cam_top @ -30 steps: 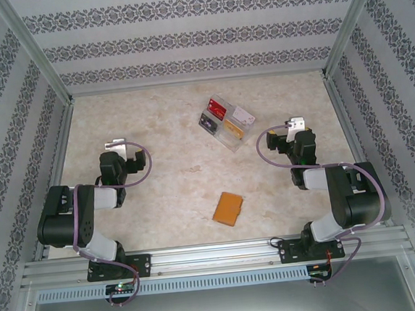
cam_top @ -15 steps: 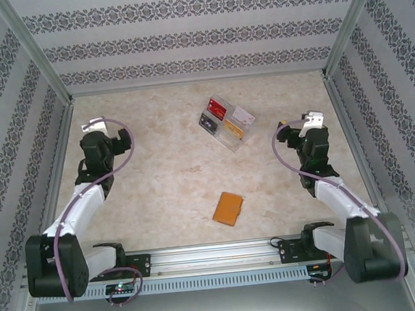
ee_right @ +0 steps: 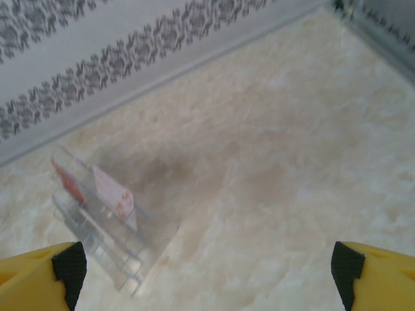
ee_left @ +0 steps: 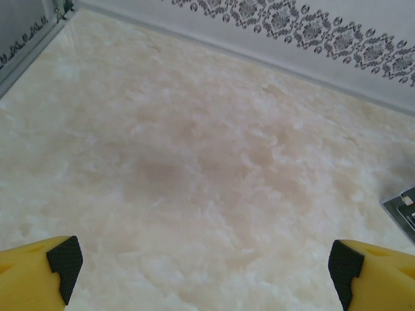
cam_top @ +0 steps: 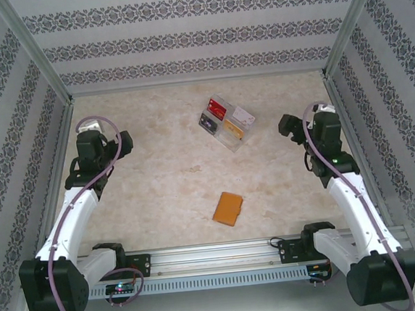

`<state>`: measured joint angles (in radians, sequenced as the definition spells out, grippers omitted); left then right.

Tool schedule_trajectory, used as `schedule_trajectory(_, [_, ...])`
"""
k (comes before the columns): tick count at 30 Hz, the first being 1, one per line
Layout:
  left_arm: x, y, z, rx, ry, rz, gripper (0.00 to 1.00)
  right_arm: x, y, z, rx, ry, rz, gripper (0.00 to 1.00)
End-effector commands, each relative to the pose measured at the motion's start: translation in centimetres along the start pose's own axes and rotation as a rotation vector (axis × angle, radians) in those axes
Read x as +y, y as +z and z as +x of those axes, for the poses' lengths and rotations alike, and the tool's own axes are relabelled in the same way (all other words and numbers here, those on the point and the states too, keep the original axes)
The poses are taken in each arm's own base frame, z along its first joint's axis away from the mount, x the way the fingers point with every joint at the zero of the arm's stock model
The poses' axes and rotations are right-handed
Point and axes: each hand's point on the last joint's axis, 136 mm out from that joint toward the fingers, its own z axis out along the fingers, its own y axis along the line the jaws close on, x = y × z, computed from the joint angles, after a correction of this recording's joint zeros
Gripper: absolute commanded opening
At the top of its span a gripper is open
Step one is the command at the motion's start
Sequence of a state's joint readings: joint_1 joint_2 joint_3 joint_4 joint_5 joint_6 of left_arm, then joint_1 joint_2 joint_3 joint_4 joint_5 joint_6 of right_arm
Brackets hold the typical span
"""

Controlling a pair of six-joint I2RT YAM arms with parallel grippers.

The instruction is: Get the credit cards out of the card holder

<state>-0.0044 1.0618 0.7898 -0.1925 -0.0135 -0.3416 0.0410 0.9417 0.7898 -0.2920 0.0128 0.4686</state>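
Reaching comes next — left gripper (ee_left: 204, 269) and right gripper (ee_right: 204, 265), jaws apart and empty, hang well to either side of the closed card holder (cam_top: 228, 208).

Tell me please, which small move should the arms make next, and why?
Probably swing the right gripper toward the wallet and lower it there. The wallet lies folded shut on the table, close to its near edge, with nothing touching it. The right gripper and the left gripper both hang open, far from it, and the right one looks somewhat nearer.

Marble table (cam_top: 159, 181) bears card holder (cam_top: 228, 208), clear tray (cam_top: 230, 143).
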Motion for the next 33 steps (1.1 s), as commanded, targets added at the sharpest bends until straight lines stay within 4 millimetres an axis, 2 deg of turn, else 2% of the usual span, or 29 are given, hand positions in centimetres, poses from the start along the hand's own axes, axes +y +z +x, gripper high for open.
schedule_trajectory(1, [-0.4,-0.3,-0.1,0.048,-0.026,0.015,0.99,1.3,-0.4,4.7,0.208,-0.007,-0.023,0.98])
schedule_trajectory(5, [-0.8,0.2,0.4,0.085,-0.018,0.033,0.99,4.2,-0.5,8.7,0.334,-0.054,-0.072,0.98])
schedule_trajectory(7, [-1.0,0.3,0.5,0.091,-0.012,0.041,0.99,6.0,-0.5,12.0,0.433,-0.112,-0.086,0.97])
schedule_trajectory(10, [-0.9,0.5,0.6,0.095,-0.005,0.038,0.99,7.9,-1.0,16.7,0.557,-0.225,-0.094,0.87])
schedule_trajectory(13, [-1.0,0.6,0.8,0.097,-0.004,0.044,0.99,8.5,-1.6,21.0,0.662,-0.328,-0.065,0.80])
schedule_trajectory(17, [-1.3,0.7,0.9,0.098,-0.003,0.066,0.99,8.2,-1.8,24.9,0.759,-0.431,-0.018,0.76])
schedule_trajectory(20, [-1.3,0.7,0.9,0.097,-0.003,0.066,0.99,8.5,-1.5,27.0,0.796,-0.490,0.001,0.73])
schedule_trajectory(26, [-1.3,0.8,1.1,0.108,-0.026,0.064,0.99,8.4,-0.5,29.4,0.854,-0.550,0.036,0.69])
schedule_trajectory(30, [-1.9,1.1,1.4,0.139,-0.039,0.092,0.99,7.4,0.6,30.3,0.859,-0.590,0.090,0.69])
schedule_trajectory(33, [-2.3,1.5,1.8,0.169,-0.043,0.112,0.99,7.5,2.2,30.0,0.832,-0.592,0.104,0.68])
